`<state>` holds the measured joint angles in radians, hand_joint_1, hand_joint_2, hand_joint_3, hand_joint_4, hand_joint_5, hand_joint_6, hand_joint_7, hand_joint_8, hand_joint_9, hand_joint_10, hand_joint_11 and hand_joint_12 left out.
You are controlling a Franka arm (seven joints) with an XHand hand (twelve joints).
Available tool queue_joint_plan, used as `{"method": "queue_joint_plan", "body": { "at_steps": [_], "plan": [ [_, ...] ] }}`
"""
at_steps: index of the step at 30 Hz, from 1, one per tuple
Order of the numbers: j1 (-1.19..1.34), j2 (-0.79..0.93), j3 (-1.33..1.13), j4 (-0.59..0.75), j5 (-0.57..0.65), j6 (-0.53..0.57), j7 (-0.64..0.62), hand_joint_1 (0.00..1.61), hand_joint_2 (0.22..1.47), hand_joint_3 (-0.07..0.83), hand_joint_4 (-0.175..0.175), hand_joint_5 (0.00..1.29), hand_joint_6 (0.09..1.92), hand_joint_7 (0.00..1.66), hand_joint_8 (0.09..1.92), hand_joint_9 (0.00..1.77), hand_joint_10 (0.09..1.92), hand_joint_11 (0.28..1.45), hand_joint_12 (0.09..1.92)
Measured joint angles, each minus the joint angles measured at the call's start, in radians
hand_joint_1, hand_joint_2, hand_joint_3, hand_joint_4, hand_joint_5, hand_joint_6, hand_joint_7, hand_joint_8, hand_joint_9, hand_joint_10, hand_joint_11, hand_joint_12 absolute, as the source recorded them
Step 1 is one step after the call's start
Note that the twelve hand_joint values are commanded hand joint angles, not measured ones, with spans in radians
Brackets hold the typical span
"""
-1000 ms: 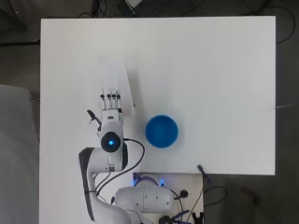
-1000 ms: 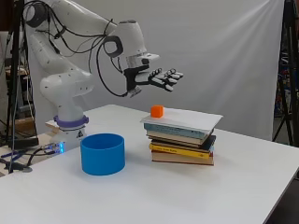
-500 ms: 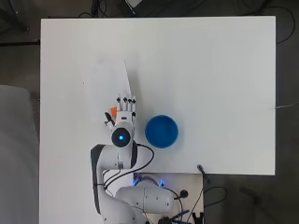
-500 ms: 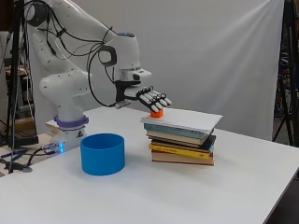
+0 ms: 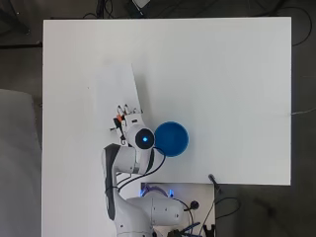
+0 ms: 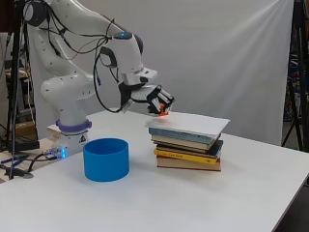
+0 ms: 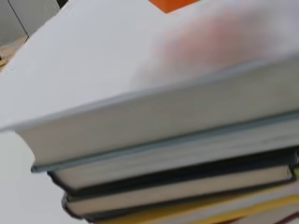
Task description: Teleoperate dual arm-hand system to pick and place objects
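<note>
— Fingers of our black and white hand (image 6: 158,100) curl down round the small orange block (image 6: 163,113), which is held just above the white cover of the top book, at the corner of the stack of books (image 6: 189,147) nearest the arm. We see orange between the fingertips (image 5: 118,119) from overhead too.

— Agreed, we are closed on it, with the block lifted a little off the cover. Our wrist view shows an edge of the block (image 7: 174,4) at the frame's border, with its reddish blur on the pale cover and the page edges of the stacked books (image 7: 163,154) close below.

— Where do we place the round blue plastic tub (image 6: 106,159)?

— It stands on the white table (image 6: 193,208), near the stack and apart from it, on the side toward the side camera. Overhead, we see the tub (image 5: 171,138) just beside our wrist, its rim partly covered by the arm.

— And the white robot arm (image 6: 72,87)?

— We see it arch from its base at the table's edge, over the tub's side, to the stack.
</note>
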<state>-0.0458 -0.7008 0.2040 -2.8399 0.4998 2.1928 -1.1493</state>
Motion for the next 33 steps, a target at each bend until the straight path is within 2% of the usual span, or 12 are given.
{"method": "queue_joint_plan", "body": {
  "at_steps": [1, 3, 5, 7, 9, 15, 22, 24, 25, 26, 28, 33],
  "plan": [
    [0.001, -0.008, -0.001, 0.011, -0.002, -0.006, 0.016, 1.00, 1.27, 0.002, 0.029, 0.68, 1.44, 0.86, 1.82, 1.27, 1.92, 1.04, 1.92],
    [-0.001, -0.024, -0.003, 0.049, -0.031, -0.016, 0.068, 0.88, 1.31, 0.002, 0.110, 0.61, 1.53, 0.65, 1.58, 0.98, 1.92, 0.82, 1.83],
    [-0.004, -0.022, -0.012, 0.109, -0.077, -0.056, 0.128, 1.04, 1.32, 0.001, -0.070, 0.57, 1.51, 0.66, 1.60, 0.99, 1.92, 0.78, 1.83],
    [-0.011, -0.011, -0.028, 0.169, -0.127, -0.108, 0.205, 0.93, 1.29, -0.001, 0.079, 0.62, 1.49, 0.69, 1.73, 1.05, 1.92, 0.81, 1.84],
    [-0.019, -0.003, -0.059, 0.223, -0.179, -0.143, 0.277, 0.88, 1.28, -0.001, 0.151, 0.65, 1.46, 0.71, 1.83, 1.08, 1.92, 0.83, 1.85],
    [-0.048, 0.040, -0.192, 0.250, -0.273, -0.156, 0.304, 0.88, 1.26, -0.002, 0.175, 0.69, 1.42, 0.77, 1.92, 1.12, 1.92, 0.84, 1.86],
    [-0.084, 0.059, -0.375, 0.148, -0.372, -0.080, 0.233, 0.86, 1.27, 0.002, 0.175, 0.66, 1.46, 0.72, 1.79, 0.99, 1.92, 0.71, 1.71],
    [-0.091, 0.071, -0.421, 0.127, -0.393, -0.060, 0.210, 1.04, 1.29, 0.009, -0.052, 0.62, 1.51, 0.68, 1.65, 0.98, 1.92, 0.70, 1.71],
    [-0.094, 0.076, -0.442, 0.115, -0.403, -0.050, 0.199, 1.09, 1.30, 0.009, -0.113, 0.61, 1.52, 0.67, 1.62, 0.98, 1.92, 0.70, 1.71],
    [-0.097, 0.079, -0.458, 0.101, -0.414, -0.041, 0.189, 1.12, 1.30, 0.009, -0.145, 0.60, 1.53, 0.66, 1.60, 0.98, 1.92, 0.70, 1.71],
    [-0.102, 0.085, -0.483, 0.071, -0.437, -0.025, 0.179, 1.14, 1.31, 0.007, -0.169, 0.60, 1.53, 0.65, 1.58, 0.98, 1.92, 0.70, 1.71],
    [-0.110, 0.085, -0.495, 0.010, -0.467, -0.005, 0.183, 1.14, 1.32, 0.003, -0.175, 0.59, 1.54, 0.65, 1.59, 1.00, 1.92, 0.74, 1.74]
  ]
}}
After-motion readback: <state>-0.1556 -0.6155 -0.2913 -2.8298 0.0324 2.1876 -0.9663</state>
